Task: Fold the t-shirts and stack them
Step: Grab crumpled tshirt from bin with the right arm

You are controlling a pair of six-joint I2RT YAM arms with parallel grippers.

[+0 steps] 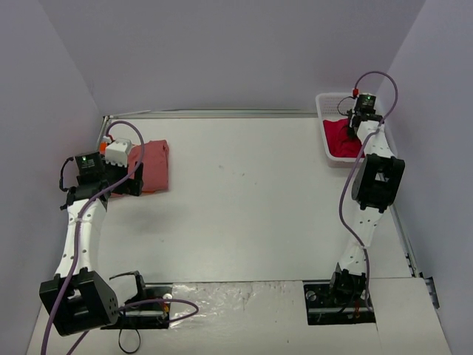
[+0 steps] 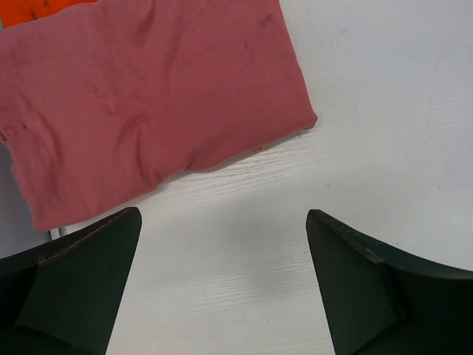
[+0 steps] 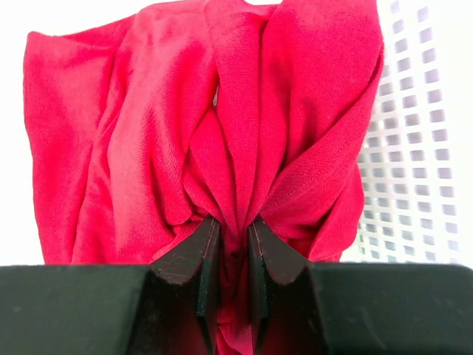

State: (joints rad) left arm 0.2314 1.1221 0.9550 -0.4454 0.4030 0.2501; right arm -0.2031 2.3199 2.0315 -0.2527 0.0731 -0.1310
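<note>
Right jaws are clamped tight on a bunched fold of the red shirt (image 3: 148, 133). The shirt sits piled in the white mesh basket (image 3: 414, 148) at the table's far right corner. Left jaws are spread wide with nothing between them, hovering over bare table (image 2: 369, 111) just beside the folded pink shirt (image 2: 148, 96) on the far left. A strip of orange shirt (image 2: 44, 7) shows past the pink one's far edge, touching it.
</note>
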